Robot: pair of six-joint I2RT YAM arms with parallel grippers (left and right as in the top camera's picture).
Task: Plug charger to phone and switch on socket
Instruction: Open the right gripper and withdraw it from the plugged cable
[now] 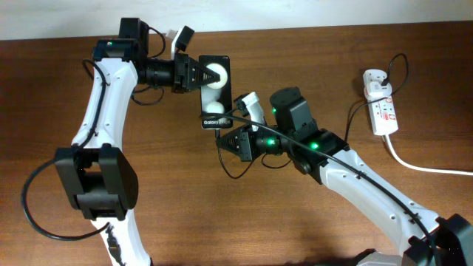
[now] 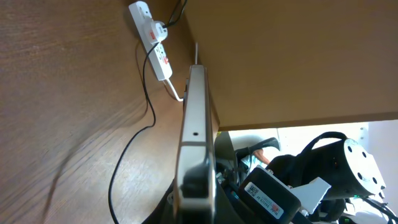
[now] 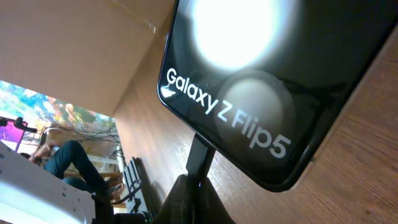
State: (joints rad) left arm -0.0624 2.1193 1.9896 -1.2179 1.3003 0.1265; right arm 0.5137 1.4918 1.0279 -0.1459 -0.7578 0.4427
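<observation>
Phone (image 1: 222, 90) clamped edgewise in left gripper (image 1: 201, 74); charger (image 3: 200, 155) tip pinched by right gripper (image 1: 224, 137), touching phone's Galaxy end.

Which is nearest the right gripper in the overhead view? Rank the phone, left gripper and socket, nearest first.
1. phone, just ahead of the right gripper, its lower end at the jaws.
2. left gripper, beyond, holding the phone's far end.
3. socket, far off on the right side.

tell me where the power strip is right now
The power strip lies at the far right of the overhead view, well away from the phone held in the left claw.
</observation>
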